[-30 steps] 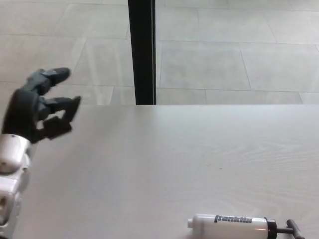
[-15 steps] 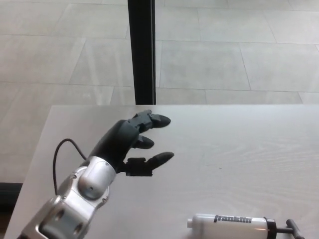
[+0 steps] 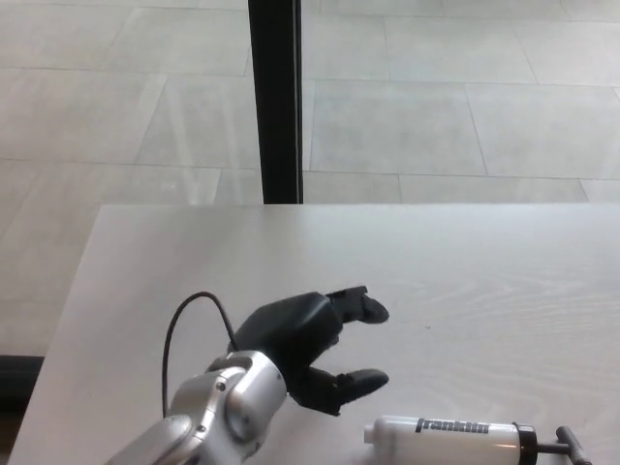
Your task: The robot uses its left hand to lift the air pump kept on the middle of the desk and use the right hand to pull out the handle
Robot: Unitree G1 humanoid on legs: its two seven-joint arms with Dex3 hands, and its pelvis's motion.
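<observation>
The air pump (image 3: 450, 438) lies on its side near the desk's front edge, a white cylinder with black lettering, a black collar and a black T-handle (image 3: 572, 447) pointing right. My left hand (image 3: 310, 344) hovers just left of the pump's white end, a short gap away. It is open, its fingers spread toward the pump and holding nothing. My right hand does not show.
The pale wooden desk (image 3: 484, 281) fills the lower half of the view; its far edge runs across the middle. A black vertical post (image 3: 276, 97) stands behind the desk over a tiled floor. A thin black cable (image 3: 179, 334) loops from my left forearm.
My left hand has swung from the far left of the desk rightward and down, ending close beside the pump's white end. The pump has not moved.
</observation>
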